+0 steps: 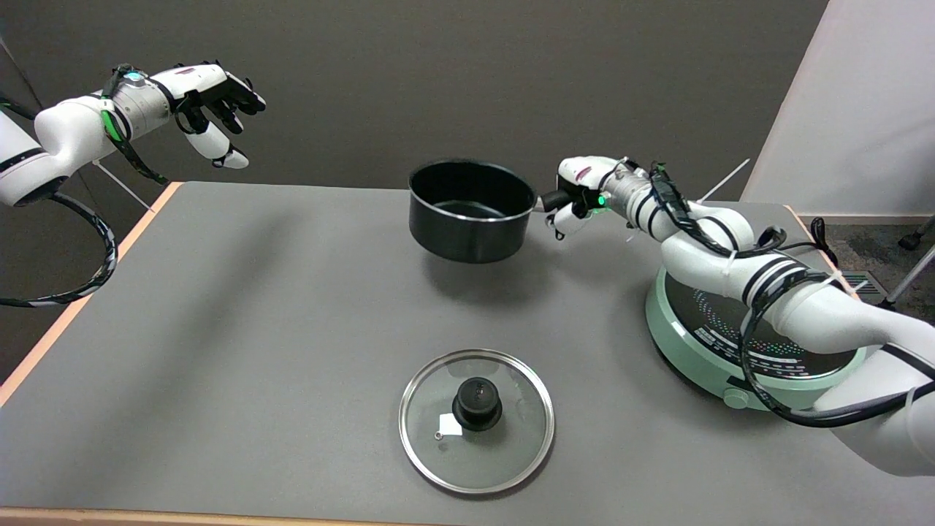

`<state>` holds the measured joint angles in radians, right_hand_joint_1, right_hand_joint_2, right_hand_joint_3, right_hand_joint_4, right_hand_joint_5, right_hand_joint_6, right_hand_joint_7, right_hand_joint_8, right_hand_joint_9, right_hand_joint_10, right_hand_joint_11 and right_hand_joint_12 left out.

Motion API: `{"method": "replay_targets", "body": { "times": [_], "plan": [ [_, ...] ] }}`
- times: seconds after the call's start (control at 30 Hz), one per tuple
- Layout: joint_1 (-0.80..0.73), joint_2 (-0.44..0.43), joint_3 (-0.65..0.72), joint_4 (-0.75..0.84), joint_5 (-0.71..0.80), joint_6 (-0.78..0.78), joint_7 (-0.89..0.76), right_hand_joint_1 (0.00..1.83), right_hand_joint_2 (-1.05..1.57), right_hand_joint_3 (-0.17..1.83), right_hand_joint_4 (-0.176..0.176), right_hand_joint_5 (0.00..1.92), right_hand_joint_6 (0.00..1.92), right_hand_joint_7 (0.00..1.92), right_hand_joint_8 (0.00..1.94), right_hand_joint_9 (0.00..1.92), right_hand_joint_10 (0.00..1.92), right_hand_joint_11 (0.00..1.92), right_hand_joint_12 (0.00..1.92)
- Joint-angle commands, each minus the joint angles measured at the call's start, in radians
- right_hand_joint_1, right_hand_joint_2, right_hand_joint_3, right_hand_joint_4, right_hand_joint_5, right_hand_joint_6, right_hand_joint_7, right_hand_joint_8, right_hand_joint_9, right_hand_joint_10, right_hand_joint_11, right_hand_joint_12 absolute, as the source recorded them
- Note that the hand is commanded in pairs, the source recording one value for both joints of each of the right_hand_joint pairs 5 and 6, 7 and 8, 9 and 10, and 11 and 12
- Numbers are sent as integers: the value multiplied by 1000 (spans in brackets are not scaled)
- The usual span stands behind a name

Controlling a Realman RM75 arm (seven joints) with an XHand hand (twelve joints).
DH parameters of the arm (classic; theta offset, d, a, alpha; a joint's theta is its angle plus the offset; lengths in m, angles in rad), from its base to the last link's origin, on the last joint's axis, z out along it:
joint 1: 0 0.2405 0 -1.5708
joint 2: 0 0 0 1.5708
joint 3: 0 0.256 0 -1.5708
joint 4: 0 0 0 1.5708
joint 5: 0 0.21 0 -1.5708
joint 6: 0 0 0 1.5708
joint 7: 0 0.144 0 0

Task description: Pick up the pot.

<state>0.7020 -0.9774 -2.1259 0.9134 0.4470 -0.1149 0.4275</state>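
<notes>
The right hand (577,196) has its fingers (566,219) wrapped around the pot's handle, and the black pot (471,210) hangs just off their tips, lifted above the counter (256,329) with its shadow beneath. Nearer the camera lies the glass lid (476,419); the green cooktop (701,343) sits under the forearm.

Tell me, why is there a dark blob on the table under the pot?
In the head view, that blob is the shadow of the pot, lying on the table with a gap below the pot's base, so the pot hangs in the air, held by the right hand. The glass lid shows faint glare along its rim.
</notes>
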Motion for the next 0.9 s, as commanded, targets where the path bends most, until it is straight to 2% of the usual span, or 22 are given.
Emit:
{"method": "replay_targets", "body": {
  "times": [0.03, 0.47, 0.9],
  "plan": [
    [-127, 44, 180, 163, 32, 152, -7, 910, 1393, 693, -48, 1920, 1920, 1920, 1920, 1920, 1920, 1920, 1920],
    [-324, 81, 404, 438, 70, 281, -7, 924, 1399, 690, -47, 1920, 1920, 1920, 1920, 1920, 1920, 1920, 1920],
    [-495, 190, 599, 760, 78, 189, -27, 958, 1339, 724, -33, 1920, 1920, 1920, 1920, 1920, 1920, 1920, 1920]
  ]
}}
